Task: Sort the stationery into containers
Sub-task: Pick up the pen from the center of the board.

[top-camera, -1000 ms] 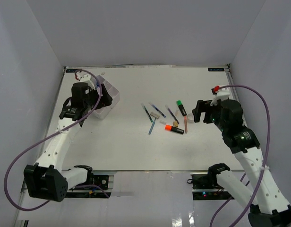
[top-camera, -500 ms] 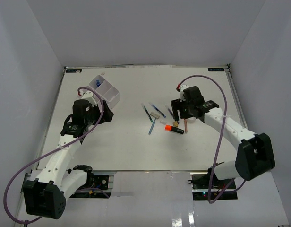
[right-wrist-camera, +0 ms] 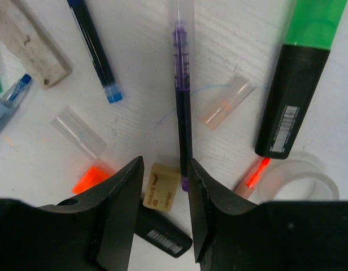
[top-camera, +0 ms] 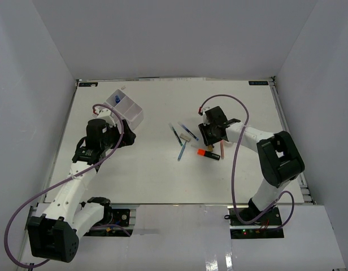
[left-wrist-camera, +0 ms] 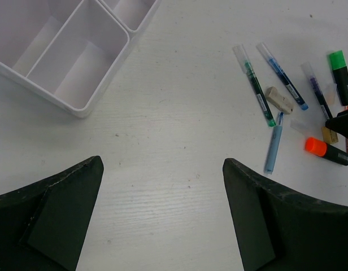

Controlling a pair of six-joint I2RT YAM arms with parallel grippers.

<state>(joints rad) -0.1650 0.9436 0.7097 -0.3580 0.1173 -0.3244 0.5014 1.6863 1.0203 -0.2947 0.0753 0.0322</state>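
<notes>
As the right end effector [right-wrist-camera: 164, 164] comes in low over the stationery [top-camera: 182, 150] | jaws narrowed astride small eraser [right-wrist-camera: 161, 191] — grip unclear | left end effector [left-wrist-camera: 162, 162] gapes empty | pick starting

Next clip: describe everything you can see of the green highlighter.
The green highlighter lies flat on the white table, ungripped, beside the closing right gripper. Its bright green cap is on. The body looks like matte black plastic, with a white barcode label near the tail. It lies roughly parallel to the purple pen. Its tail ends at the clear tape ring; whether they touch cannot be told.
</notes>
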